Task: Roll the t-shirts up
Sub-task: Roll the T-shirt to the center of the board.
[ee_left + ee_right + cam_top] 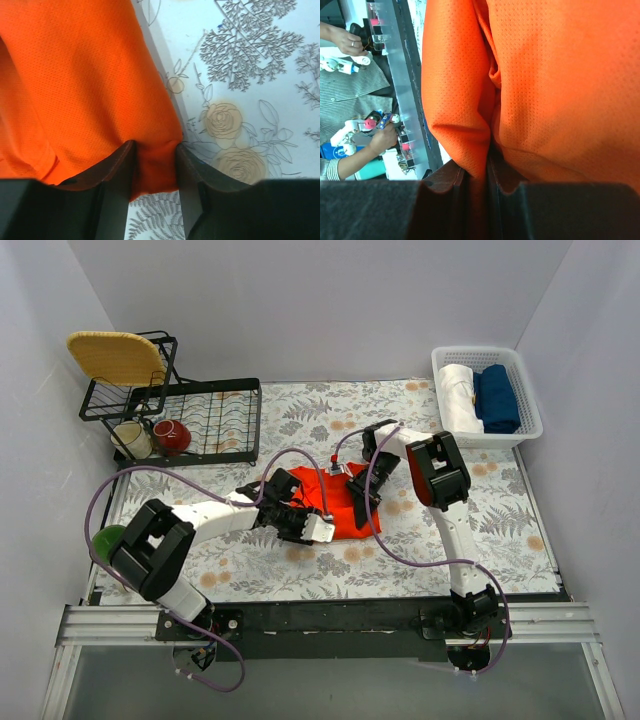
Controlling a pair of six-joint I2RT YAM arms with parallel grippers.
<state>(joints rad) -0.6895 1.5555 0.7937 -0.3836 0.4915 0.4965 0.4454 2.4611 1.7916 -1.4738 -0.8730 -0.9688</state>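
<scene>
The bright orange-red t-shirt [335,502] lies bunched in the middle of the floral tablecloth. My left gripper [305,525] is at its near-left edge. In the left wrist view a corner of the t-shirt [85,85] fills the gap between the two fingers of the left gripper [155,150], which is closing on it. My right gripper [363,508] comes down on the shirt's right side. In the right wrist view the right gripper [479,167] is shut tight on a raised fold of the t-shirt [560,85]. No neck tag shows.
A black wire dish rack [215,420] stands at the back left with a woven yellow plate [115,355], a cream mug [131,439] and a red mug [172,436]. A white basket [530,410] at the back right holds a white roll [460,395] and a blue roll [497,397].
</scene>
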